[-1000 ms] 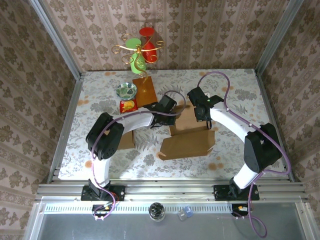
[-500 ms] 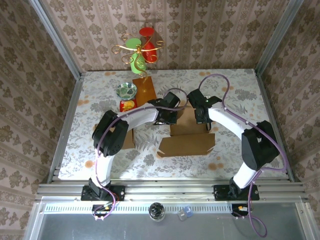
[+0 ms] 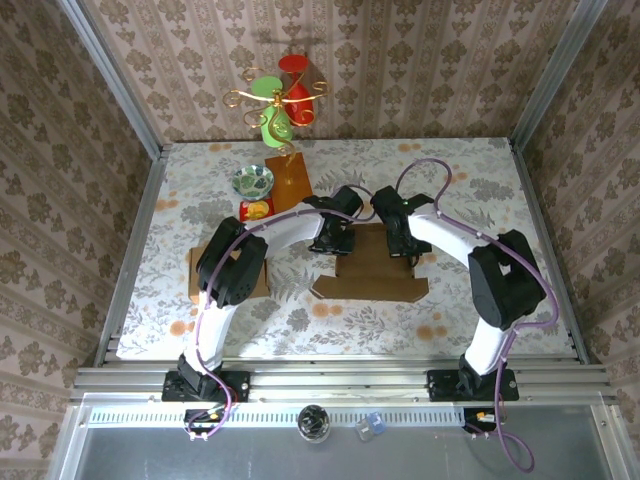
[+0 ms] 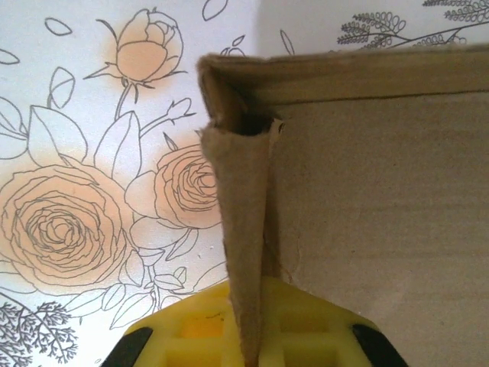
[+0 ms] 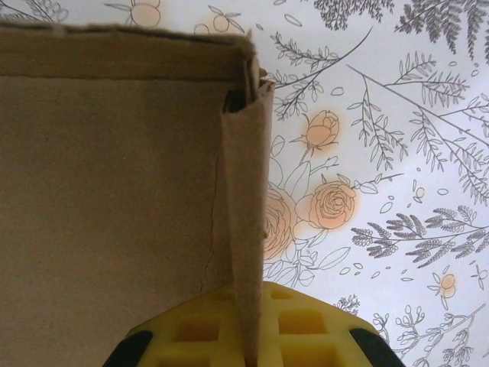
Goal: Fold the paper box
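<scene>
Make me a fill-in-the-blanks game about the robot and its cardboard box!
1. The paper box is pinched by ____ grippers: the left gripper and the right gripper.
2. Their pads are coloured ____.
3. The tablecloth is printed with ____.
Missing words: two, yellow, flowers.

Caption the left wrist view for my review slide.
Left pincer pinches the upright side flap at a corner of the paper box, on a floral tablecloth.
</scene>
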